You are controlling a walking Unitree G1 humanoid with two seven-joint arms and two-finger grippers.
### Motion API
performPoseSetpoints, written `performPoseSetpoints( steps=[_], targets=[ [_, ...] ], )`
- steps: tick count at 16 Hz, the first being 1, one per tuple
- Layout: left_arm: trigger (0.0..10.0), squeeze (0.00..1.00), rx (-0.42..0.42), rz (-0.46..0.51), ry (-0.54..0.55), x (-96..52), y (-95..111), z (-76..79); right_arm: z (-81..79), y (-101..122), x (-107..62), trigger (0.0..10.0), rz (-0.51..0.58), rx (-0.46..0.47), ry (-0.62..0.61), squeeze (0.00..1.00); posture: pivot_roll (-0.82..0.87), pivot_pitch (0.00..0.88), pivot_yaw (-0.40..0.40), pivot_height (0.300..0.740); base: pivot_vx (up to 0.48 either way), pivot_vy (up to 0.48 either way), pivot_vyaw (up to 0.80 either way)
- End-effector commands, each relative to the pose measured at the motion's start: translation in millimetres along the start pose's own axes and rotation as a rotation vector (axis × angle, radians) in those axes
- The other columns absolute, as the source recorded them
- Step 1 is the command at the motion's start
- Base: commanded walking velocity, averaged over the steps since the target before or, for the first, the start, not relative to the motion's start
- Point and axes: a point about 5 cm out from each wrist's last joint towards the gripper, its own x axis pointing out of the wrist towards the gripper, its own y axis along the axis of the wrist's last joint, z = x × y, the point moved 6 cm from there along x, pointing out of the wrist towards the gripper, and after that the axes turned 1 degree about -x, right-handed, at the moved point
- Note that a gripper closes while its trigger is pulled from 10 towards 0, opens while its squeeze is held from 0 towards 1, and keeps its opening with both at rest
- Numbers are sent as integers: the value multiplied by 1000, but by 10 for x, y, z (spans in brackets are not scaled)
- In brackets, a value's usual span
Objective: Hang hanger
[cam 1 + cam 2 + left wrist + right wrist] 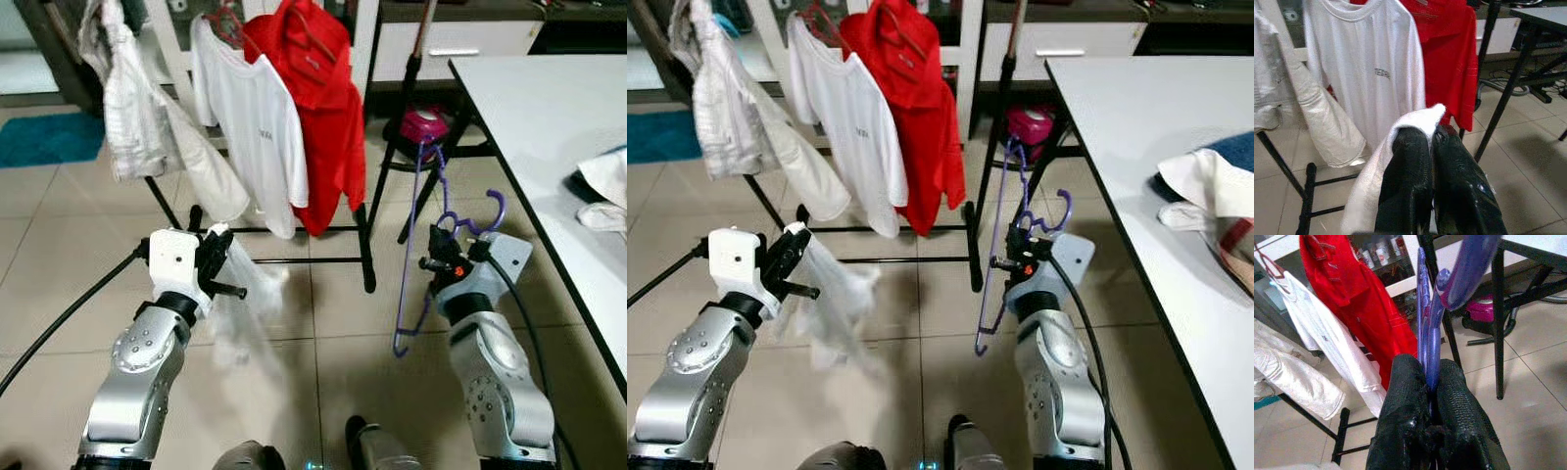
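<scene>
Right end effector [443,257] was clenched on the purple hanger [419,245]; the right wrist view showed both black fingers [1405,396] pinched against the hanger's thin bars. The hanger stood roughly upright in the grip, its hook [490,211] curling just above the end effector and its long body dropping below toward the tiled floor [323,333]. It was off the rack, held in the air.

Left end effector [217,257] was grasping a white garment [838,304]; the left wrist view showed the fingers [1408,176] closed together with the cloth draped over the tips. The rest of the cloth hung down below that end effector, blurred.

The drying rack [362,250] stood ahead of both end effectors, well apart from the hanger. On it hung a white T-shirt [250,127], a red shirt [323,108] just beside it, and a pale garment [137,108] on the left end. The red shirt was ahead and to the left of the right end effector in its wrist view.

The white bench [549,127] ran along the right of the right end effector, with folded cloth [1215,196] lying on it. A magenta object [423,125] sat on the floor behind black legs ahead of the hanger, near the bench's corner.
</scene>
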Motion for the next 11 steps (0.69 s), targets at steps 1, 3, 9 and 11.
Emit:
performPoseSetpoints(
  steps=[1, 3, 9, 11],
  targets=[
    [10000, 0, -13, -8, -9, -12, -5, 1, 35, -6, -12, 10000, 1, -5, -23, 0, -46, 164, 71, 740, 0, 0, -788],
    [10000, 0, -32, -21, -13, -15, -27, -6, 14, -25, -15, 10000, 2, -2, -20, 0, -45, 160, 79, 740, 0, 0, -788],
    [10000, 0, -37, -38, -38, -23, -61, 32, 10, 24, -16, 10000, 61, -26, -37, 0, -40, 129, 90, 740, 0, 0, -798],
    [10000, 0, -63, -82, -32, -44, -150, 36, 11, -3, -25, 10000, 64, -19, -35, 0, -43, 113, 96, 740, 0, 0, -800]
  ],
)
